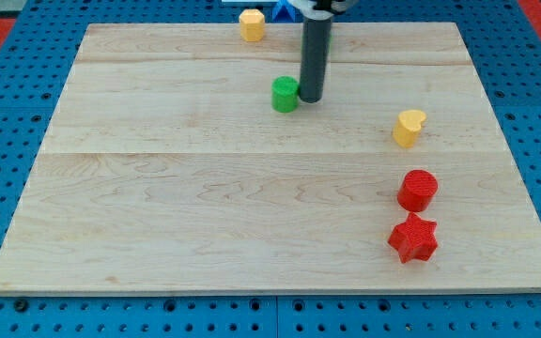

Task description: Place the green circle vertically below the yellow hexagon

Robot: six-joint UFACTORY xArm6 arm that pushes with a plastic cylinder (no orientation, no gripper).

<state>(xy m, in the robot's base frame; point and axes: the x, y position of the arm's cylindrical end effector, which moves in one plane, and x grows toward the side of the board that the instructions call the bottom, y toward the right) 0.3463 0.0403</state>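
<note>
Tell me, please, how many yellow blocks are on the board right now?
2. The yellow hexagon sits at the view's top edge, left of my tip. The yellow heart lies toward the view's right, above the red blocks. None seems hidden.

— Seeing any lettering, numbers, labels or brand marks anywhere in the frame?

— Finding none. Nothing readable showing on the wooden board (158, 235), from upper left to lower right.

— Checking the blue pegboard (7, 113) around it as well?

— Showing only rows of holes there, no printing or signs.
</note>
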